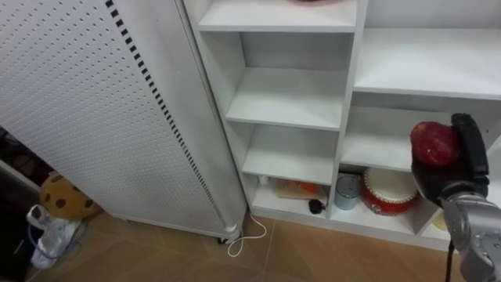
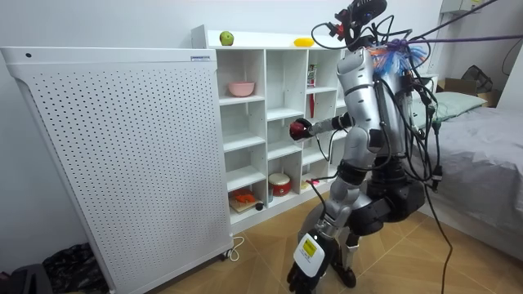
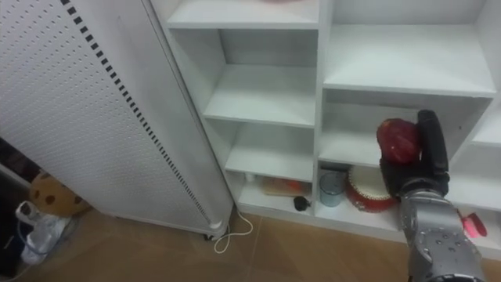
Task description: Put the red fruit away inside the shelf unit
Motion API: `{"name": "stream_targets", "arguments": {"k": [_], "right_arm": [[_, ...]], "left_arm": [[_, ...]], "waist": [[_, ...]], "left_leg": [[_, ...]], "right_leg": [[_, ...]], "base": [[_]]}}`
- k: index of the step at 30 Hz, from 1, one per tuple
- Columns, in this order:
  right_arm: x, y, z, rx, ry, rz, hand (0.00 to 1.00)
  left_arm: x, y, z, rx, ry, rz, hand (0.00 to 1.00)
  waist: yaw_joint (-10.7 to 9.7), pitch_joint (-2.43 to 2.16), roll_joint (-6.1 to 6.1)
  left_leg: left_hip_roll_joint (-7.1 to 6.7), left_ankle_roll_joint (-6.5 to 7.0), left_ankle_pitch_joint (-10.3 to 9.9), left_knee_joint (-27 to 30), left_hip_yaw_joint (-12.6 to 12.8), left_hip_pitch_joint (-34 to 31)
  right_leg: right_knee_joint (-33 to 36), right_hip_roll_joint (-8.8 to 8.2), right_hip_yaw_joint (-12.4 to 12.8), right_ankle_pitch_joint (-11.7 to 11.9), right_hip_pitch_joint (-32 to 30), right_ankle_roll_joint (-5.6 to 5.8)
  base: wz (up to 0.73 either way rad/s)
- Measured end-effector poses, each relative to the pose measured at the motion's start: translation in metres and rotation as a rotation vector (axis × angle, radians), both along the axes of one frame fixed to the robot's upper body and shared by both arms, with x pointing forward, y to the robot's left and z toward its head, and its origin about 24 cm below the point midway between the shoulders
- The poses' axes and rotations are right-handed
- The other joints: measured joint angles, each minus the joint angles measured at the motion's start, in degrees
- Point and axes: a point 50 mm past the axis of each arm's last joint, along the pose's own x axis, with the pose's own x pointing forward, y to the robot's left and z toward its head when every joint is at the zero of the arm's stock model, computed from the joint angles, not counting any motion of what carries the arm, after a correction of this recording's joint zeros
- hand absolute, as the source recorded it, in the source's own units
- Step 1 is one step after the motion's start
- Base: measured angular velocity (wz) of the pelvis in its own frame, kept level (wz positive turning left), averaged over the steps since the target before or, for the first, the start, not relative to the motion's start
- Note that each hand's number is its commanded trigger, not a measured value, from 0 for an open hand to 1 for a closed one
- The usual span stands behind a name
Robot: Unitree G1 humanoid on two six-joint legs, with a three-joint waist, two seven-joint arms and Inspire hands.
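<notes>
**Mia:** Where is the fruit?

**Ben:** The red fruit (image 1: 433, 143) is in the robot's right hand (image 1: 456, 186), at about 3 o'clock in the left eye view. It is up in the air in front of the white closet (image 1: 350, 86). The dark fingers (image 1: 471, 141) curl round its side and back, so the hand is holding it.

**Mia:** Is it hard to hold?

**Ben:** I don't think so. It looks round, firm and smooth, and not very heavy. But a round thing can slip or roll, and a fall could bruise it. The best hold is round its fat middle. Then it should be set down softly.

**Mia:** Where could it go?

**Ben:** There is a bare shelf (image 1: 288, 100) at 10 o'clock from the fruit. The boards look flat and smooth, and I can see no edge to stop a roll. At 7 o'clock from the fruit sits a red drum (image 1: 389, 190), with a cup (image 1: 347, 190) just beside it.

**Mia:** And the room?

**Ben:** It has a wooden floor (image 1: 313, 251), and a white cord (image 1: 246, 239) lies on it. A big white panel (image 1: 94, 117) full of holes stands at 9 o'clock. On top of the closet sit a green fruit (image 2: 226, 38) and a yellow fruit (image 2: 303, 42). A bed (image 2: 482, 147) is behind the robot.
</notes>
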Motion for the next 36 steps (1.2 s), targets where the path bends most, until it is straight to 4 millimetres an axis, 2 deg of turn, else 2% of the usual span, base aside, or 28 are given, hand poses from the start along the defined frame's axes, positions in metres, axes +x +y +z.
{"name": "stream_targets", "arguments": {"k": [5,9,11,13,27,36], "right_arm": [[-0.001,-0.005,0.000,0.021,0.016,-0.028,0.00],[-0.003,-0.008,0.003,0.034,0.032,-0.059,0.00],[-0.005,-0.013,0.004,0.035,0.049,-0.086,0.00],[-0.006,-0.018,0.006,0.034,0.060,-0.100,0.00],[-0.015,-0.042,0.014,0.054,0.101,-0.186,0.00],[-0.016,-0.044,0.013,0.071,0.124,-0.194,0.00]], "left_arm": [[-0.007,0.002,0.000,-0.002,0.011,0.001,0.00],[-0.018,-0.001,0.001,-0.021,0.003,0.002,0.00],[-0.021,0.000,0.000,-0.018,0.010,0.003,0.00],[-0.021,0.002,0.000,-0.013,0.011,0.003,0.00],[-0.026,0.006,-0.001,-0.007,0.033,0.001,0.00],[-0.026,0.006,-0.001,-0.002,0.033,0.003,0.00]], "waist": [[-0.07,-0.06,0.08],[-0.06,-0.35,0.53],[0.03,-0.71,1.08],[0.50,-0.83,1.27],[1.10,-0.76,1.37],[1.13,-0.66,1.52]], "left_leg": [[0.02,0.15,-0.27,1.33,-0.56,-1.11],[-0.04,0.33,-0.59,2.20,-0.54,-1.88],[-0.02,0.46,-0.66,2.43,-0.12,-1.93],[-0.04,0.50,-0.68,2.46,-0.05,-1.90],[0.03,0.69,-0.80,2.91,0.06,-1.76],[0.03,0.71,-0.81,3.01,-0.17,-1.75]], "right_leg": [[0.53,-0.08,-0.57,-0.13,-0.42,0.02],[1.22,-0.46,-0.25,-0.33,-1.10,0.37],[1.74,-1.05,-0.16,-0.52,-1.15,0.70],[1.75,-1.12,-0.13,-0.53,-1.13,0.74],[2.12,-1.16,-0.30,-0.66,-0.97,0.63],[2.11,-1.14,-0.17,-0.77,-0.92,0.81]], "base": [[0.01],[0.02],[0.10],[0.00],[0.00],[0.00]]}}
